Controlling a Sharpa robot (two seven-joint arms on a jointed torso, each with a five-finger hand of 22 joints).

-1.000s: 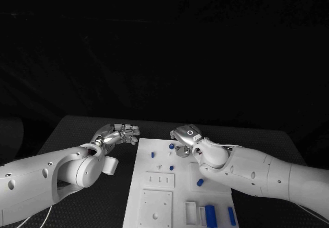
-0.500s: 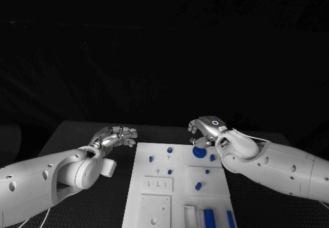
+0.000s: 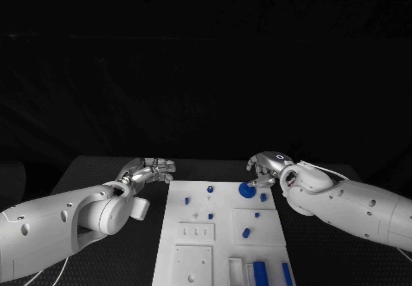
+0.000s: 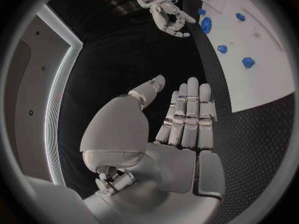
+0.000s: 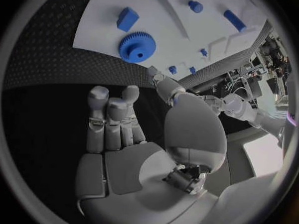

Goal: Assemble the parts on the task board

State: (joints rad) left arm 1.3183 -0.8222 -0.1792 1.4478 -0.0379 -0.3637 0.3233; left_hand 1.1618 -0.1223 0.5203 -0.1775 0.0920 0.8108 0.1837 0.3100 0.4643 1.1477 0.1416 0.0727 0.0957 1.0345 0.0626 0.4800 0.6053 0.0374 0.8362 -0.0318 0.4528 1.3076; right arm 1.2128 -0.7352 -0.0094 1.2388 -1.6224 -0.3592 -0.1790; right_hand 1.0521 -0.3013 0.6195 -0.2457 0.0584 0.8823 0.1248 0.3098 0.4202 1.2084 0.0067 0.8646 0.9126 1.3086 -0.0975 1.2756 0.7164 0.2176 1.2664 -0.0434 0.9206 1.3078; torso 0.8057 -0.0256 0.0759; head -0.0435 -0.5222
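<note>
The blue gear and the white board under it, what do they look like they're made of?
Blue gear: likely moulded or printed plastic, matte, with uniform colour and crisp teeth. Task board: probably white plastic, matte, with no gloss or grain. Neither can be confirmed by look alone.

Right hand still over the board, blue gear left lying on it

The right hand has moved from over the upper middle of the white board out toward its far right corner; a second ago it covered the spot by the small blue pegs, now it is still over the board with nothing in its fingers; the blue gear, hidden under the hand at first, lies uncovered on the board near that corner, just beside the fingertips.
</note>
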